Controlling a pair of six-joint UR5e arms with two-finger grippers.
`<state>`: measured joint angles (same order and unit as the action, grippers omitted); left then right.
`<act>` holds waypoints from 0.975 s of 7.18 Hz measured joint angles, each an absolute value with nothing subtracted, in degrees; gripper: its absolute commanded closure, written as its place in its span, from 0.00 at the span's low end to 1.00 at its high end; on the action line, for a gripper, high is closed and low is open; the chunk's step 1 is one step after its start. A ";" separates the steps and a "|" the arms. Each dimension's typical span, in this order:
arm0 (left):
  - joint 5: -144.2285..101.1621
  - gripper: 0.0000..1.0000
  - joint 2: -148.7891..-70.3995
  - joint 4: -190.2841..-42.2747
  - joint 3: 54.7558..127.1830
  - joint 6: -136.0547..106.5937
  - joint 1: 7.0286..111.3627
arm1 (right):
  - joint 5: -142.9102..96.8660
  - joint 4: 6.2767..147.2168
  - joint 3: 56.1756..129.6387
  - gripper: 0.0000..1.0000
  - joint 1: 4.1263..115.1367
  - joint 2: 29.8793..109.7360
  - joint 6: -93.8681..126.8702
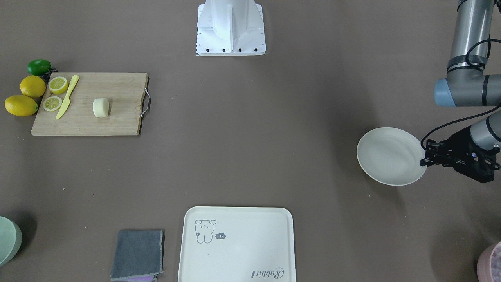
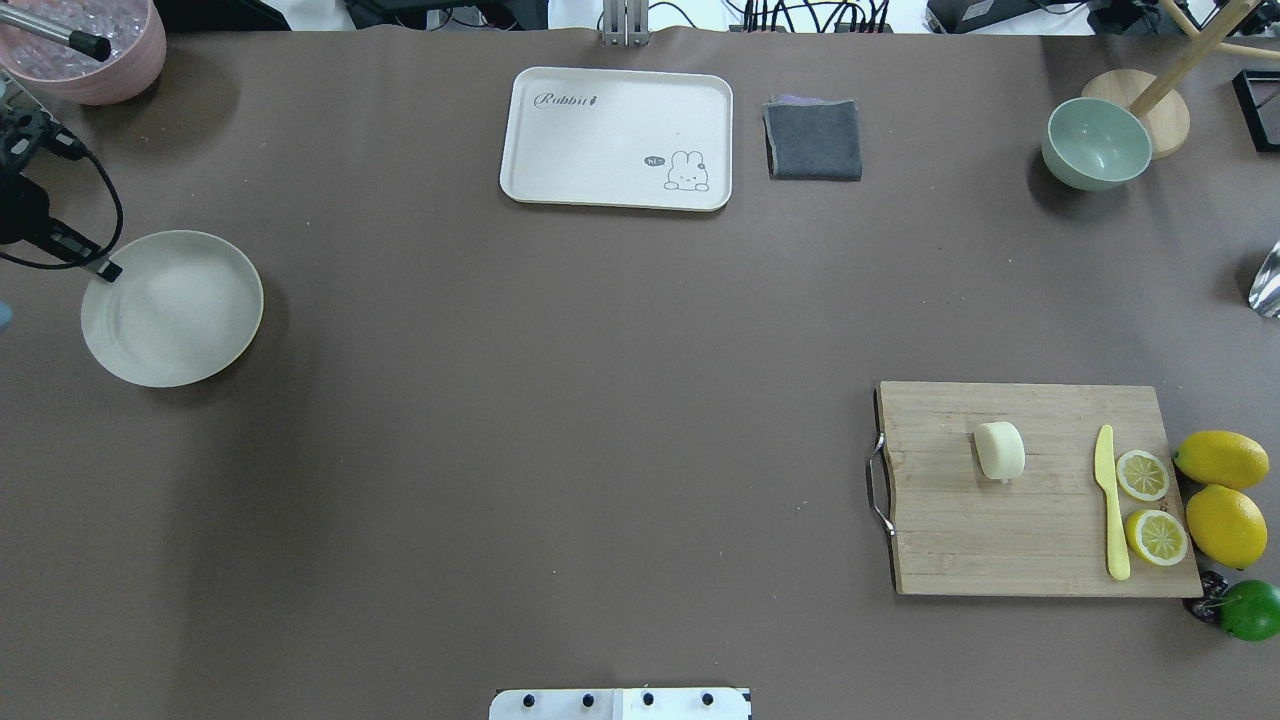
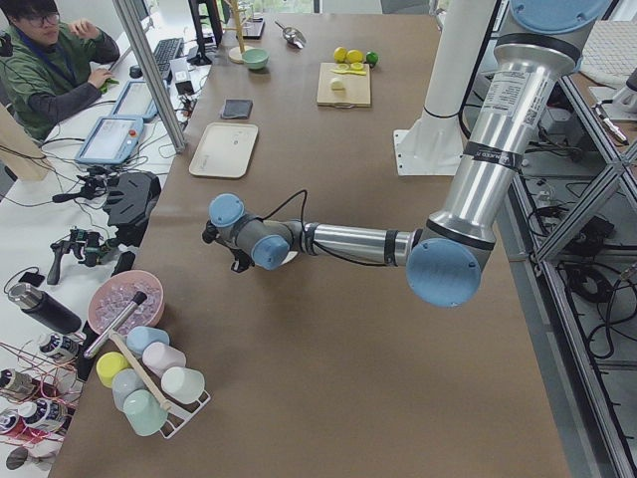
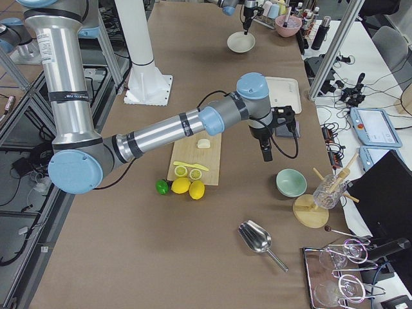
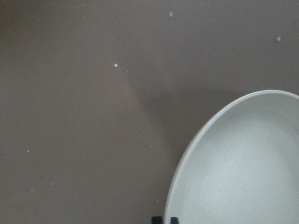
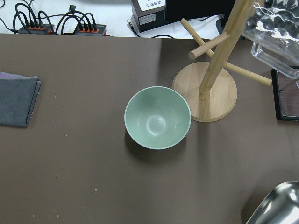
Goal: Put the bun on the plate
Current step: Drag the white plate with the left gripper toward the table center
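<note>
the left gripper sits at the edge of the plate, its dark tips just at the rim in the wrist view; it is pinching the rim. the right gripper hangs above the table near the green bowl, beyond the far edge of the cutting board, and its jaws cannot be judged from here.

the bun lies on its side on the board, untouched, well apart from the plate at the table's other end. the pick looks like the right arm's job: come down over the bun, close gently across its flat faces so the soft lump does not squash or roll, and stay off the yellow knife and lemon slices nearby. the carry across is long, so a firm, centred hold matters.

the plate is bare. the green bowl is empty, and so is the tray. the pink bowl holds clear, ice-like lumps and a dark-tipped handle.
</note>
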<state>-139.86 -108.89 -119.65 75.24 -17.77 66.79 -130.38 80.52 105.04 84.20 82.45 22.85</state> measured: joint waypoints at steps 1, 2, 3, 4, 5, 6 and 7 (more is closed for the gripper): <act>-140.43 1.00 -109.82 -119.79 78.43 -23.13 65.80 | -130.46 80.56 105.26 0.00 84.20 82.59 22.85; -140.56 1.00 -110.73 -119.91 82.17 -29.50 63.29 | -130.56 80.58 105.33 0.00 84.20 82.83 22.85; -140.17 1.00 -112.18 -120.24 85.62 -36.77 59.76 | -130.72 80.58 105.34 0.00 84.15 82.91 22.87; -137.92 1.00 -113.94 -121.10 88.42 -44.10 55.27 | -130.84 80.54 105.34 0.00 83.93 82.67 22.91; -133.23 1.00 -115.58 -122.38 90.36 -50.28 49.77 | -130.91 80.52 105.41 0.00 83.63 82.26 22.93; -127.59 1.00 -117.00 -123.63 91.35 -54.52 44.05 | -130.96 80.51 105.46 0.00 83.49 81.95 22.93; -122.69 1.00 -117.93 -124.31 91.59 -56.59 39.33 | -130.97 80.51 105.43 0.00 83.41 81.81 22.94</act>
